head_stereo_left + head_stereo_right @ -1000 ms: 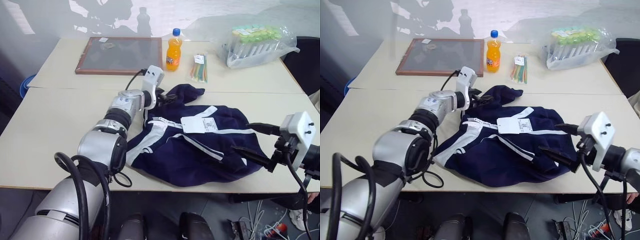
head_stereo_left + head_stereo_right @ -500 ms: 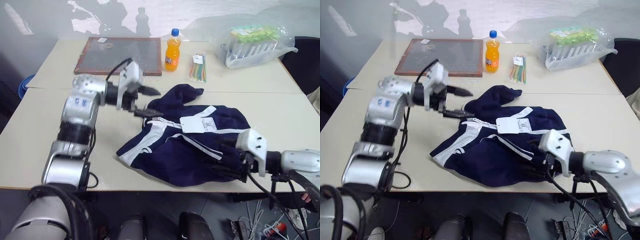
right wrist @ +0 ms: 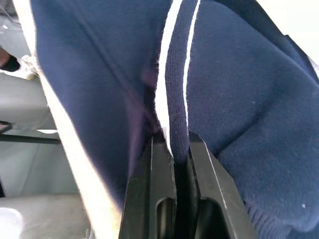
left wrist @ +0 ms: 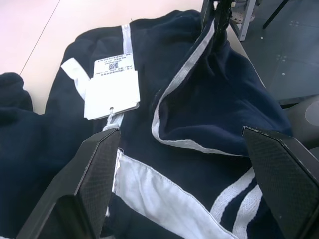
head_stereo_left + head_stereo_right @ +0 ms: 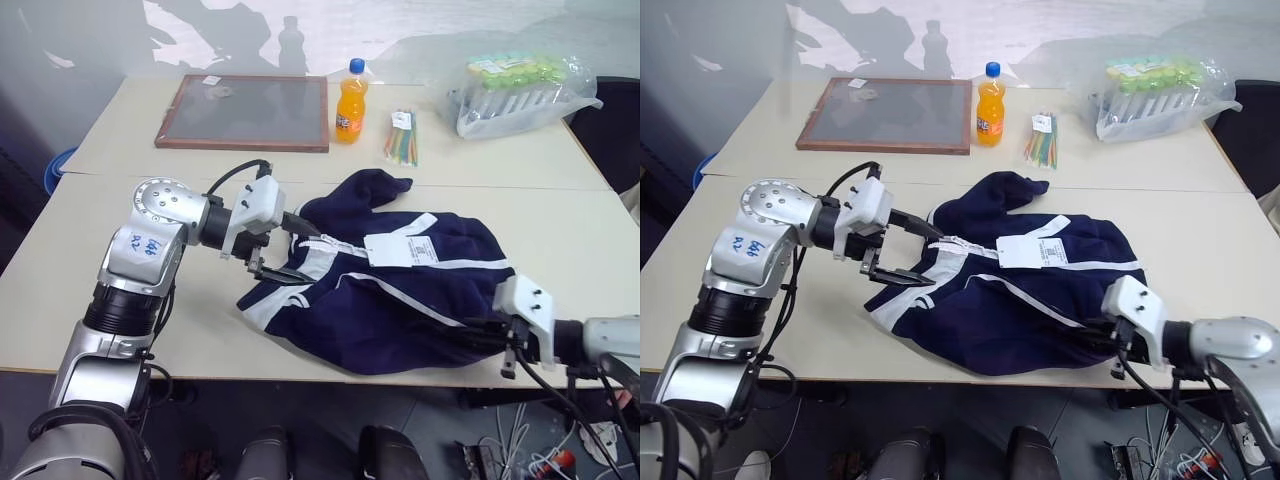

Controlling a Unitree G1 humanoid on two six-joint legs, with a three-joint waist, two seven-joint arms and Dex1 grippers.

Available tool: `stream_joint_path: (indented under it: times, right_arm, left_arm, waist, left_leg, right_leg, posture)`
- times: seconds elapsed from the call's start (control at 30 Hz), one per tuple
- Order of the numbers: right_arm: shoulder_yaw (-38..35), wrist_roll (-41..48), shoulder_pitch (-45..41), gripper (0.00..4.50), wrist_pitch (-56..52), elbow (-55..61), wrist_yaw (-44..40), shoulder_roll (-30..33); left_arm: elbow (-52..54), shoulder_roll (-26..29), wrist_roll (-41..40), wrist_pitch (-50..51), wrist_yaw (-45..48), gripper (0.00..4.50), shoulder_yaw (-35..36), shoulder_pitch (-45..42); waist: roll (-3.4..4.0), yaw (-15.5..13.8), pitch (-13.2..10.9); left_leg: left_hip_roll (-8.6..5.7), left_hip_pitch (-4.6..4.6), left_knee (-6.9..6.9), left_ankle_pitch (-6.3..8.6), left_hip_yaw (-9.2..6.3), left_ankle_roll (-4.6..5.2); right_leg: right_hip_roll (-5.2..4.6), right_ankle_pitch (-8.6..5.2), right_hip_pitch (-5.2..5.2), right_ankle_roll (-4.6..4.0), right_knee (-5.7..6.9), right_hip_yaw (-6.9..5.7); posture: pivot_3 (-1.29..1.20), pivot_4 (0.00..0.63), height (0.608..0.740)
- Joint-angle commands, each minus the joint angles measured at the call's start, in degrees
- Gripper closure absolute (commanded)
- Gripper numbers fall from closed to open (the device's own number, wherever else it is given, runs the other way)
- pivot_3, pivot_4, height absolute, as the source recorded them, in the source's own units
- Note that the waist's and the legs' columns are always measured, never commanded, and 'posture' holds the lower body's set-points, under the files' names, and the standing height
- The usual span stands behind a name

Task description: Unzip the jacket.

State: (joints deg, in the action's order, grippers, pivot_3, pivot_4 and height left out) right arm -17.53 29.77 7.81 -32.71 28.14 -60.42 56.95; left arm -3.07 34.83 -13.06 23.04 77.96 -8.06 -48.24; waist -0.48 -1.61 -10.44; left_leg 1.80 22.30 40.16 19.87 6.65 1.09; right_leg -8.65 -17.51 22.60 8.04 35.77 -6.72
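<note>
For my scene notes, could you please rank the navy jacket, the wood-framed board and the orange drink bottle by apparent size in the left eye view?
1. Navy blue fabric jacket
2. Wood-framed dark board
3. Orange plastic drink bottle

Left arm reaches in from the side, left gripper [image 5: 297,252] fingers spread wide; right gripper [image 5: 478,337] low at near edge, fingers [image 3: 162,194] pinched together on fabric
</note>
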Motion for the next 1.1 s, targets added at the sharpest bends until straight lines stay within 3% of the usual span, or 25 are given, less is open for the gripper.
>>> stream_joint_path:
  times: [0.03,0.2,0.37,0.47,0.57,0.67,0.8,0.93,1.1]
  right_arm:
    - [-9.8,4.4,5.3,4.46,-2.5,4.3,-4.0,1.4]
    - [-19.6,4.1,18.6,4.46,-4.1,6.2,-9.0,0.2]
    - [-17.2,-3.0,24.6,4.46,0.8,3.7,-7.0,-1.0]
    - [-12.1,-10.8,21.3,4.46,8.3,0.0,-2.4,-1.1]
    - [-11.4,-9.2,13.6,4.46,9.1,-2.3,-0.9,-1.1]
    - [-14.3,-5.8,12.2,3.69,8.8,-2.4,-8.0,2.4]
    - [-16.4,-6.3,8.6,2.27,10.6,-6.4,-12.4,7.4]
    - [-16.8,-9.4,4.5,2.27,18.5,-14.3,-19.4,13.9]
    - [-6.5,-19.6,-3.4,2.27,41.3,-29.5,-20.9,19.0]
  left_arm:
    - [-0.4,0.2,-0.5,-1.9,-0.4,0.38,0.0,-1.4]
    - [-2.1,0.2,-0.2,-4.0,-0.6,0.38,-0.5,-1.4]
    - [-1.6,0.6,-0.3,-4.8,-0.8,0.38,-1.2,-0.2]
    - [0.4,0.8,-0.9,-3.9,-0.3,0.38,-1.9,1.1]
    - [3.3,1.4,-1.1,-3.7,1.2,0.38,-3.6,3.6]
    - [4.7,2.0,0.0,-5.9,1.7,0.38,-5.2,5.6]
    - [4.7,1.7,0.1,-6.4,0.9,0.38,-5.6,5.9]
    - [6.1,2.3,-0.1,-6.6,1.2,0.38,-6.0,6.8]
    - [6.8,3.6,2.0,-9.9,1.7,0.38,-7.6,8.8]
  waist:
    - [0.00,-0.1,0.0]
    - [-0.04,-0.2,0.0]
    - [-0.05,0.0,0.0]
    - [-0.05,0.4,0.0]
    - [-0.01,0.7,0.0]
    - [0.02,0.3,0.1]
    - [-0.02,-0.3,0.0]
    - [-0.01,0.0,0.1]
    - [-0.01,0.4,0.1]
  left_leg:
    - [0.00,-0.01,0.00,0.00,0.00,0.00]
    - [-0.01,-0.06,-0.01,0.01,-0.01,0.02]
    - [-0.01,-0.08,-0.02,0.01,0.01,0.02]
    - [0.00,-0.17,-0.03,0.01,0.05,0.01]
    - [0.02,-0.20,-0.08,0.00,0.08,-0.01]
    - [0.02,-0.19,-0.08,-0.01,0.08,-0.02]
    - [-0.01,-0.11,0.02,0.02,0.01,0.03]
    - [-0.01,-0.13,0.03,0.04,0.02,0.07]
    - [0.01,-0.17,-0.06,0.03,0.06,0.05]
  right_leg:
    - [0.00,0.00,-0.01,0.00,0.00,0.00]
    - [0.01,0.00,-0.09,0.00,-0.03,0.00]
    - [0.00,0.00,-0.10,0.00,-0.05,0.03]
    - [0.01,0.00,-0.11,0.00,-0.02,0.08]
    - [0.02,0.00,-0.05,0.00,0.02,0.16]
    - [0.03,-0.01,-0.03,-0.01,0.03,0.13]
    - [0.02,0.00,-0.13,0.00,-0.07,0.07]
    - [0.02,0.00,-0.14,0.01,-0.08,0.12]
    - [0.03,0.00,-0.13,0.01,-0.11,0.12]
  posture:
    - [0.00,0.150,0.740]
    - [0.00,0.150,0.740]
    - [0.00,0.150,0.740]
    - [0.00,0.150,0.740]
    - [0.00,0.150,0.740]
    - [0.00,0.150,0.740]
    - [0.00,0.150,0.740]
    - [0.00,0.150,0.740]
    - [0.00,0.150,0.740]
